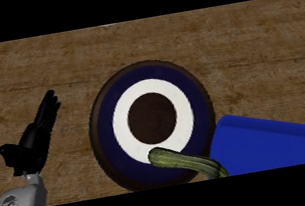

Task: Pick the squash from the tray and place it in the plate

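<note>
The brown wood-grain desk (250, 43) fills the head view, with a lighter strip of wood along its far left corner. A round plate (107, 127) with a dark brown rim, a navy blue band, a white ring and a dark brown centre lies in the middle of the desk, toward its near edge. A bright blue flat tray (281, 141) sits at the near right corner, its left edge just beside the plate's right rim; whether they touch cannot be told. The left robot hand (35, 137), black on a grey forearm, stands over the near left part of the desk, well apart from the plate, its fingers straight and pointing away toward the far edge, holding nothing. The long, curved, olive-green striped squash (184, 160) lies on the near part of the plate, one rounded end resting on the white ring and blue band, the other end running toward the near edge beside the tray's left side. The right robot hand is not visible.
</note>
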You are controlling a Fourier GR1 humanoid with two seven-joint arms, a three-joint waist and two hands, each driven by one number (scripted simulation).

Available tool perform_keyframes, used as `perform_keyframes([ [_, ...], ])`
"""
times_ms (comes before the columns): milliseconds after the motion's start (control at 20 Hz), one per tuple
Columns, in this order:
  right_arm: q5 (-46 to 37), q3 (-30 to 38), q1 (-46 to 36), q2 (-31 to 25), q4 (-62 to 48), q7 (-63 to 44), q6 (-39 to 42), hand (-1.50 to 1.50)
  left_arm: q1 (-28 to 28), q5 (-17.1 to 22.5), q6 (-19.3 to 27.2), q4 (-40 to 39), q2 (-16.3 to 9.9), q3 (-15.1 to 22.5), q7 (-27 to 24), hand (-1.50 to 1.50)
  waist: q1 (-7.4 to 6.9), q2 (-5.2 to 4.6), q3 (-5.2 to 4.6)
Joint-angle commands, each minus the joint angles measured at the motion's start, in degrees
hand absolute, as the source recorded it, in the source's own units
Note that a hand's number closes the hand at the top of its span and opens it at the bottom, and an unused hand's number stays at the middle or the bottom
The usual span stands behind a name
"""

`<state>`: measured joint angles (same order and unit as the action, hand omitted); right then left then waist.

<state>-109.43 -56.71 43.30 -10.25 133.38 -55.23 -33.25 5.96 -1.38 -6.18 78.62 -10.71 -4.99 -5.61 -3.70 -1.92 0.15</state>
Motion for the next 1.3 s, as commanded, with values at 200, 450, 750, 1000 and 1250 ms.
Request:
perform_keyframes([
  [200,7.53,1.37,-15.03,9.89,1.14,-7.70,-15.09,-1.50,0.00,0.22,0.12,-0.17,0.61,0.23,1.05,0.00,0.76,1.03,0.22],
  [450,13.55,4.28,-20.32,9.94,-0.86,-9.63,-26.59,-1.50,-0.72,0.87,-0.60,-0.85,-0.54,-0.98,0.49,0.00,1.90,1.51,0.20],
  [750,20.52,6.01,-18.91,3.74,-10.03,-5.90,-42.85,-1.50,-3.32,-0.72,2.30,0.75,1.34,-0.29,0.28,0.00,3.53,2.17,0.12],
  [1000,25.46,3.86,-16.29,-5.82,-14.59,-1.92,-51.93,-1.50,-3.26,0.86,-0.24,-3.69,-1.53,-3.44,-3.74,0.00,4.72,2.40,0.10],
  [1250,30.42,5.27,-19.58,-7.16,-17.42,0.07,-52.24,-1.50,-2.44,-0.17,1.35,-1.34,0.11,-1.73,0.25,0.00,4.62,2.37,0.10],
])
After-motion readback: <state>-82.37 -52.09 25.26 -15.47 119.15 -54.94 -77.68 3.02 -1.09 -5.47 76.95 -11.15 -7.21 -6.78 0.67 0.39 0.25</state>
